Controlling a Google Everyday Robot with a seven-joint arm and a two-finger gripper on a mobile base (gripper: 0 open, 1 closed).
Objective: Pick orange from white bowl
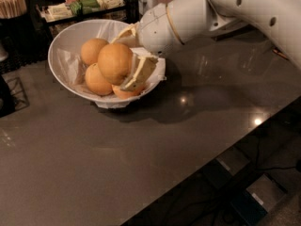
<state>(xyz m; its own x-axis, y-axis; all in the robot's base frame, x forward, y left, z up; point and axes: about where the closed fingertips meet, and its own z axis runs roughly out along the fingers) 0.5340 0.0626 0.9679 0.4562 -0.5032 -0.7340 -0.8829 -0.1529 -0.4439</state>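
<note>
The white bowl (57, 47), lined with crinkled white paper, stands on the grey table at the upper left. My gripper (120, 62) reaches into it from the right, on the end of the white arm (188, 18). It is shut on the orange (113, 61), the largest and roundest fruit. One cream finger (139, 72) lies along the orange's right side and the other (125, 32) behind its top. The orange sits raised above three smaller oranges (97, 80) in the bowl.
A tray of packets (84, 4) and a holder of wooden sticks (12, 4) stand behind the bowl. A dark object (5, 98) is at the left edge. The table's front edge (225, 147) runs diagonally at the lower right, with the floor below.
</note>
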